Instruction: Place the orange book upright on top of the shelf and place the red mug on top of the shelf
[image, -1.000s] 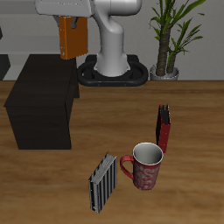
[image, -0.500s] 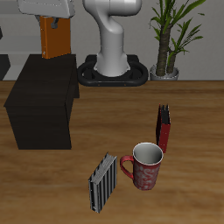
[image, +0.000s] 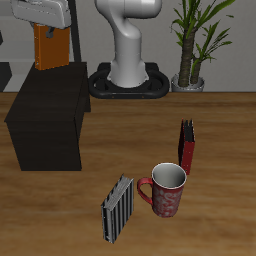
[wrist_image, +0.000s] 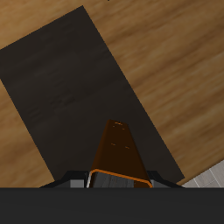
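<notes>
My gripper (image: 47, 28) is shut on the orange book (image: 50, 47) and holds it upright in the air, a little above the back part of the shelf (image: 48, 113), a low black cabinet. In the wrist view the orange book (wrist_image: 118, 150) hangs between my fingers over the shelf's black top (wrist_image: 74, 92). The red mug (image: 166, 190) stands upright on the table near the front edge, handle toward the grey striped book, far from my gripper.
A grey striped book (image: 118, 209) stands beside the mug. A dark red-and-black book (image: 187, 147) stands upright behind the mug. The robot base (image: 131, 70) and a potted plant (image: 194, 45) are at the table's back.
My gripper has carried the orange book sideways from near the robot base until it is over the shelf's back part. The mug and the other books have not moved.
</notes>
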